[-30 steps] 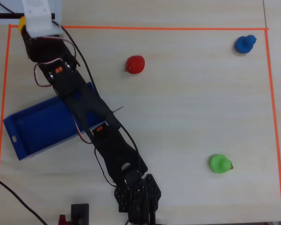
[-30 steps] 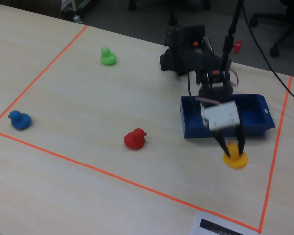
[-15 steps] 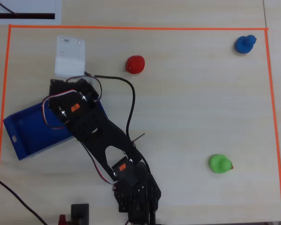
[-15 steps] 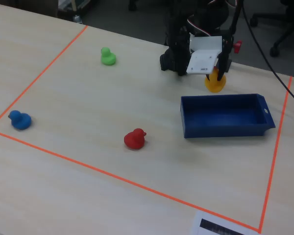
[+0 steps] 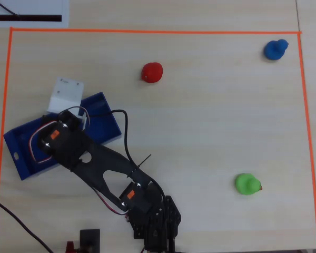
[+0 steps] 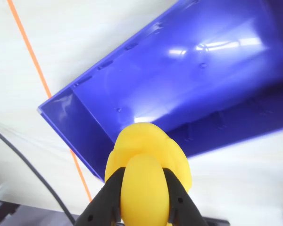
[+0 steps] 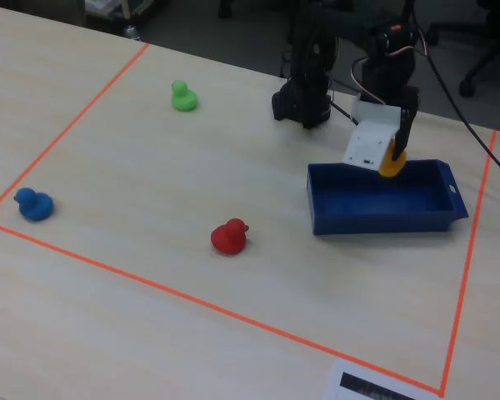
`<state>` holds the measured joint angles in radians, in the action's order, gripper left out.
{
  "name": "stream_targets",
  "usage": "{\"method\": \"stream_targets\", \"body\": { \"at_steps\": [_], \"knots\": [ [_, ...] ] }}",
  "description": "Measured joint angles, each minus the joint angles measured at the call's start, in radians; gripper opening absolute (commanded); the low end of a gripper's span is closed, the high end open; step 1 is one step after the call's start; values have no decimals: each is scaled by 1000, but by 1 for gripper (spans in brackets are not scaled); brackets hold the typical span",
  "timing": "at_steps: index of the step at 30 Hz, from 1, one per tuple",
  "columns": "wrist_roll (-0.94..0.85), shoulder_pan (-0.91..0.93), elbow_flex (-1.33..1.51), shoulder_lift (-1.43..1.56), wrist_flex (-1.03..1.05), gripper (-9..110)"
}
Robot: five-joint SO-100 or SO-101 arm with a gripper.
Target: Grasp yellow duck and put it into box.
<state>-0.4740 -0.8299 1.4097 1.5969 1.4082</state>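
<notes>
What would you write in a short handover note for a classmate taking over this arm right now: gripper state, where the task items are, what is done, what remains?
Gripper: shut on the yellow duck, held above the box, not yet released.
Box: the blue tray near the orange tape line; in the fixed view the yellow duck hangs over its far wall. Nothing can be seen inside it.
Others: red duck, green duck and blue duck sit on the table, untouched.
Done: grasp and carry.
Left: open the gripper so the yellow duck drops in, then withdraw.
</notes>
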Motion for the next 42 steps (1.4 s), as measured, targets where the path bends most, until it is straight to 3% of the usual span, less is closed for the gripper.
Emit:
{"method": "stream_targets", "body": {
  "at_steps": [2, 10, 13, 16, 17, 23, 28, 35, 38, 42],
  "knots": [
    [-3, -21, 3, -40, -21, 22],
    [-143, -64, 94, -84, -81, 42],
    [-167, -44, 91, -87, -83, 33],
    [-196, 9, 43, -83, -52, 3],
    [-210, 34, 25, -67, -32, 0],
    [-373, 267, 67, 287, 31, 0],
    [-560, 543, 436, 785, -92, 0],
    [-788, 890, 1189, 1425, -336, 0],
    [-815, 936, 1488, 1572, -364, 0],
    [-844, 931, 1698, 1706, -216, 0]
  ]
}}
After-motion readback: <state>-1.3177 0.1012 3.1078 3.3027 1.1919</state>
